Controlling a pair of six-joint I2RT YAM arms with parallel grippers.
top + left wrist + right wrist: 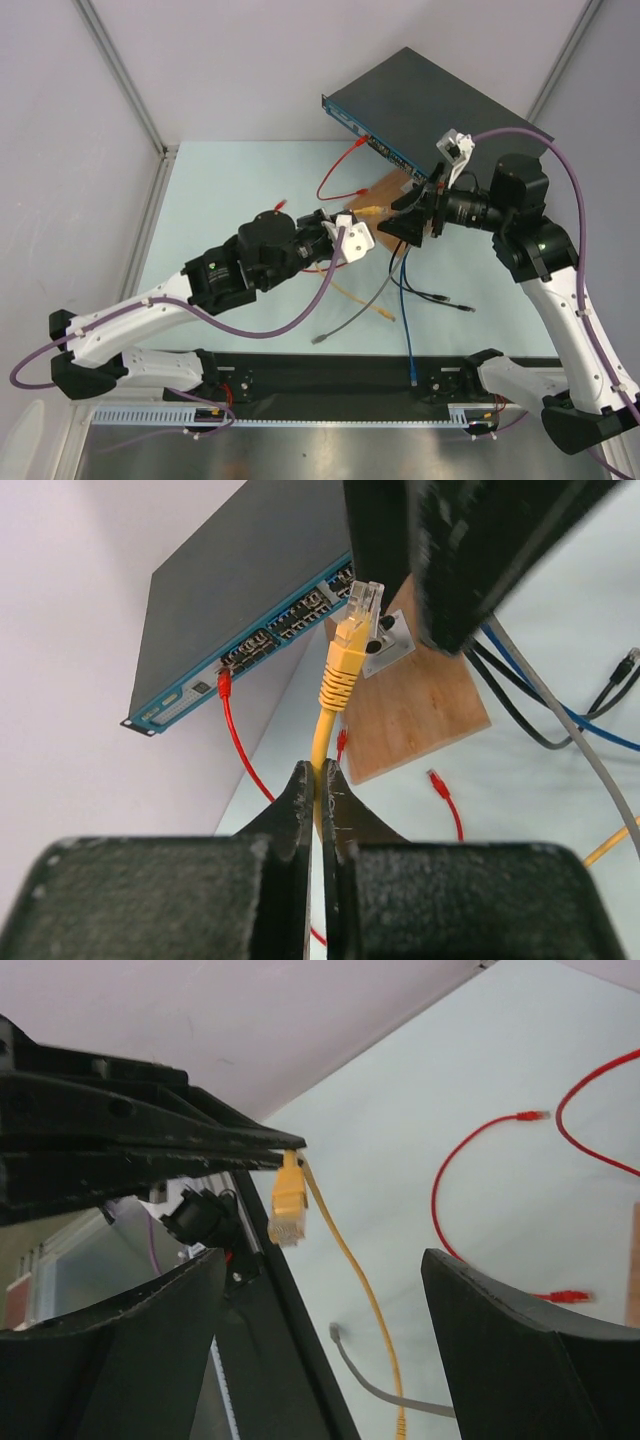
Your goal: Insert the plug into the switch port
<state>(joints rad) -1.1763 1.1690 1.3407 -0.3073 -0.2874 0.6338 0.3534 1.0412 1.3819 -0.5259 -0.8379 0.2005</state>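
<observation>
We see the left gripper (318, 780) jaws pinching the yellow cable (322, 730) just below its plug (352, 630), apart from the switch (230, 590). The right gripper (320, 1260) jaws are spread wide.

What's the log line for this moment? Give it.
left fingers: shut on yellow cable | right fingers: open | plug: outside switch

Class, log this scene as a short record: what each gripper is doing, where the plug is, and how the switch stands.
left gripper: shut on the yellow cable, below its plug
yellow plug: held in the air, not in any port
right gripper: open, close to the plug, not gripping it
switch: at the far side, port face towards the arms
red cable: already plugged into the switch
wooden board: on the table before the switch
</observation>
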